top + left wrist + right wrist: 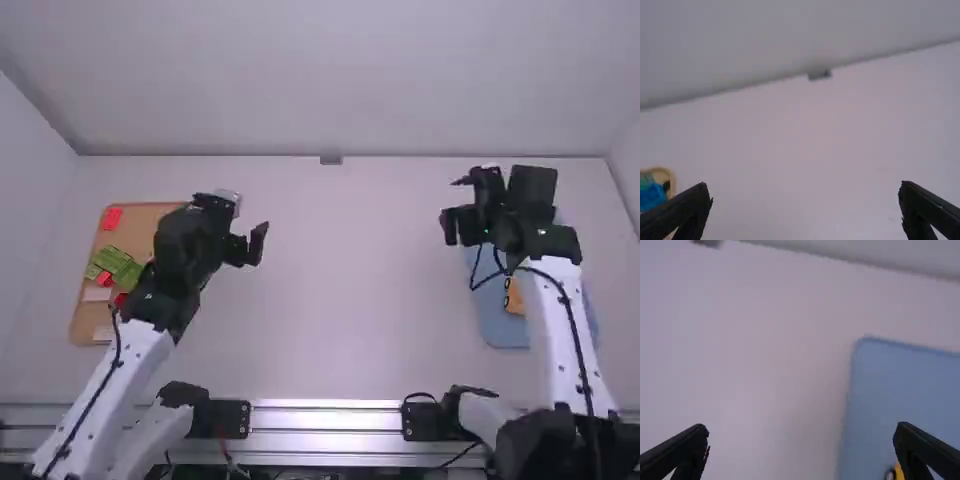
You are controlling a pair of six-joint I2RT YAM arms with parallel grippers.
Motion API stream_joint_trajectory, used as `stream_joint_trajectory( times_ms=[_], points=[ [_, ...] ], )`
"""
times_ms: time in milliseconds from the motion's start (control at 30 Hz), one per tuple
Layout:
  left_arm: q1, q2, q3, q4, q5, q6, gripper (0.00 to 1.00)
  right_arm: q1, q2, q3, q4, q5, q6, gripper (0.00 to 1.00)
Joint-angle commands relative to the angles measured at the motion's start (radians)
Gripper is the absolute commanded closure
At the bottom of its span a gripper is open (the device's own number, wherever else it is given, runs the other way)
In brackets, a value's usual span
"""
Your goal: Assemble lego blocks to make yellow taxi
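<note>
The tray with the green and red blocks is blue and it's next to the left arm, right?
Not blue: the high view shows that the tray with the green blocks and red blocks is light brown. It is next to the left arm.

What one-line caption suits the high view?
Left arm near a tan tray of red and green blocks; right arm above a blue tray with a yellow piece.

Loads of room down the middle of the white table (345, 340), up to the pale wall (330, 90) at its far edge. Left side's clogged: white-and-black left arm (145, 345), tan round-cornered tray (85, 325), green rectangular blocks (120, 265). Right side: matching right arm (550, 330), blue round-cornered tray (500, 330).
</note>
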Motion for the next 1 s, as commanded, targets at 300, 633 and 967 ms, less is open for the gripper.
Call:
stream_joint_trajectory(
  times_ms=[300,633,967],
  points=[
    [0.09,-0.213,-0.085,0.076,-0.099,-0.059,0.1,0.072,-0.154,-0.072,0.094,0.09,0.074,0.1],
    [0.168,-0.402,-0.274,0.103,-0.118,-0.059,0.29,0.072,-0.324,-0.242,0.265,0.203,0.244,0.27],
    [0.168,-0.616,-0.488,0.103,-0.118,-0.059,0.51,0.072,-0.526,-0.444,0.466,0.203,0.332,0.47]
  ],
)
